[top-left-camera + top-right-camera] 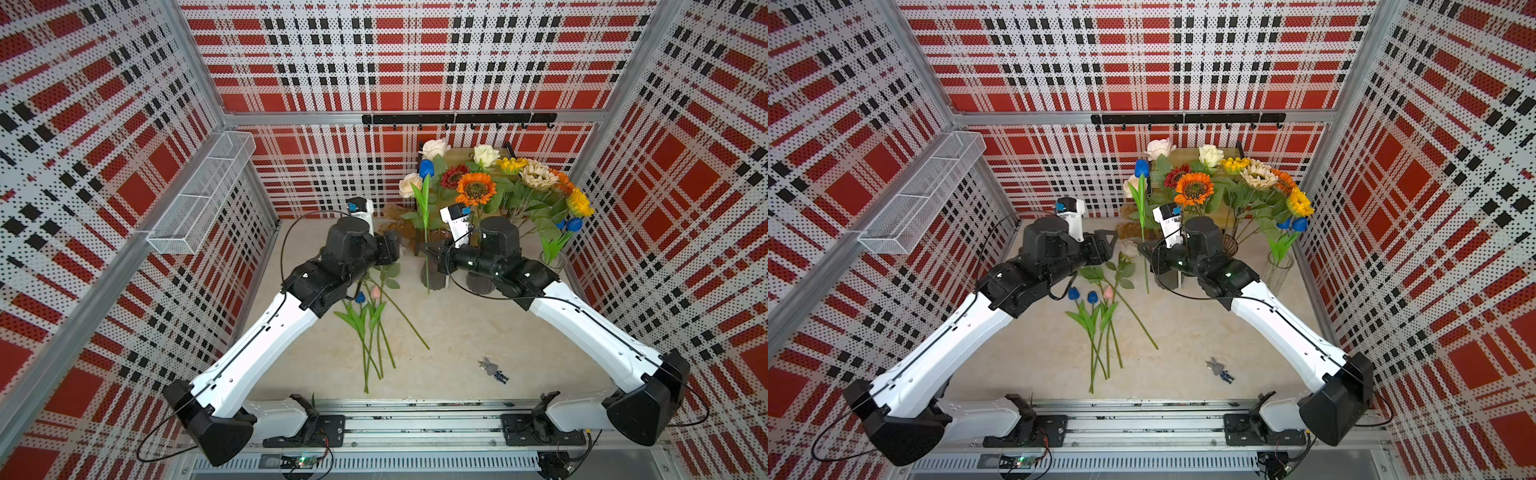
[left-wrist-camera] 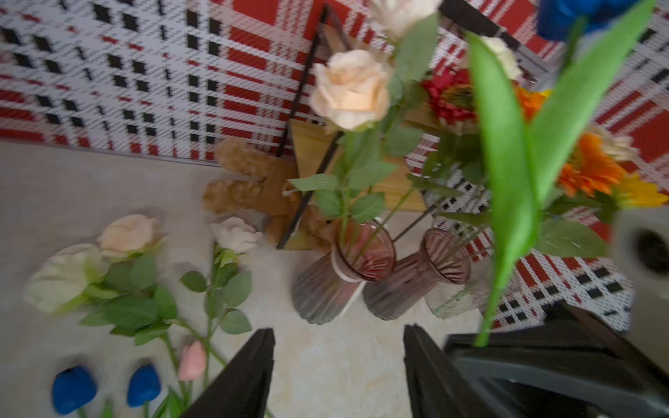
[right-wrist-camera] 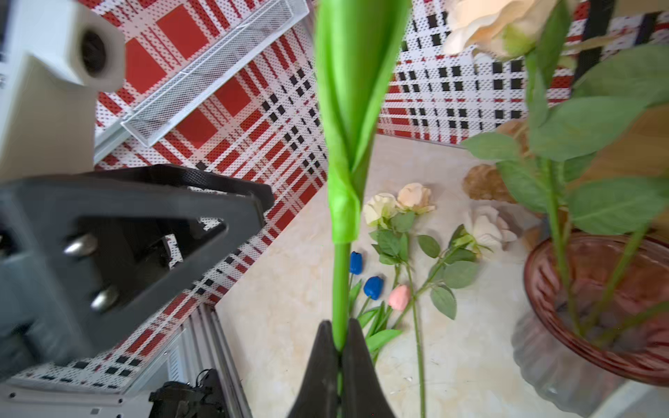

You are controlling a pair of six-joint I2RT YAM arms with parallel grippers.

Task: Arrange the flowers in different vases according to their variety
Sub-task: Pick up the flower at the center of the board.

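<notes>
Right gripper point(image 3: 339, 338) pinches blue tulip point(image 1: 424, 168) low on stem, upright at frame centre; left gripper point(image 2: 338, 330) spread, empty. Watch: top-heavy stem could swivel and you miss the clear vase point(image 1: 555, 266).

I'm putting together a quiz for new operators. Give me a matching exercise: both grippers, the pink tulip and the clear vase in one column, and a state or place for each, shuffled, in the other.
Column one
1. left gripper
2. right gripper
3. pink tulip
4. clear vase

Column two
a. has two blue tulips standing in it
b. open, holding nothing
c. lying on the table
d. shut on the stem of the raised blue tulip

Pairs: 1-b, 2-d, 3-c, 4-a
</notes>
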